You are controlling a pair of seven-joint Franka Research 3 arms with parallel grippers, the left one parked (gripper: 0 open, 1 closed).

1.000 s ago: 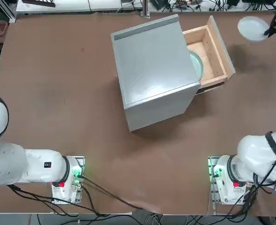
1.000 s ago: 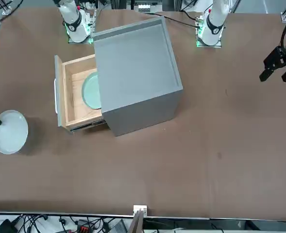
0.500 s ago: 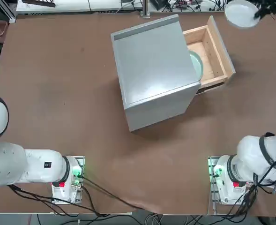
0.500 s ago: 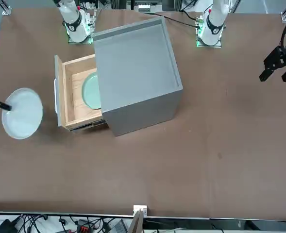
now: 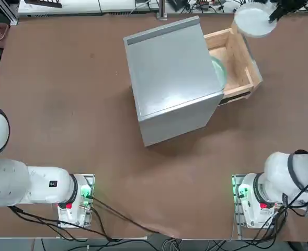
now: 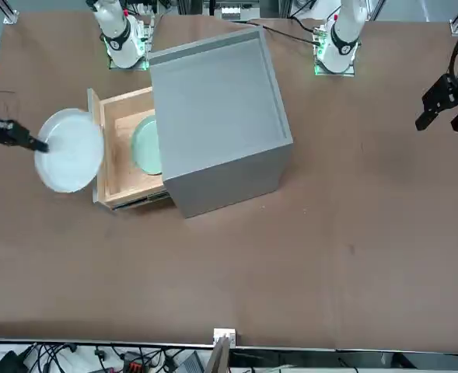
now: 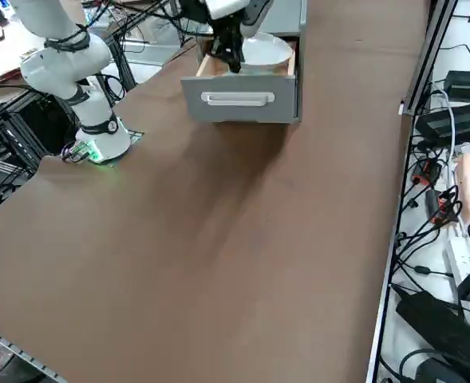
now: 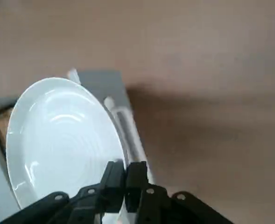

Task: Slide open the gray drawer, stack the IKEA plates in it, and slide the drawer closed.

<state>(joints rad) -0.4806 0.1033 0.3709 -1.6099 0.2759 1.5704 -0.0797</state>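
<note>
Hanging in the air just above the gray drawer's front panel: the whitish plate [image 6: 71, 149], pinched at its rim and not touching anything. Lying flat inside the gray drawer [image 5: 241, 57], deep toward the cabinet [image 5: 171, 78]: the mint green plate [image 6: 145, 144], partly tucked under the cabinet's edge. Standing pulled open from the cabinet's side: the drawer itself, handle [image 7: 233, 99] facing away from the cabinet. Gripping the whitish plate by its rim, out past the drawer front on the side away from the cabinet: the right gripper [image 8: 124, 173], fingers squeezed tight on that thin edge. Maybe slipping out, with such a small hold on a smooth rim. Maybe bumping the drawer's front wall if coming down too early. Maybe landing crooked beside the green plate instead of on top, and blocking the drawer from closing.
</note>
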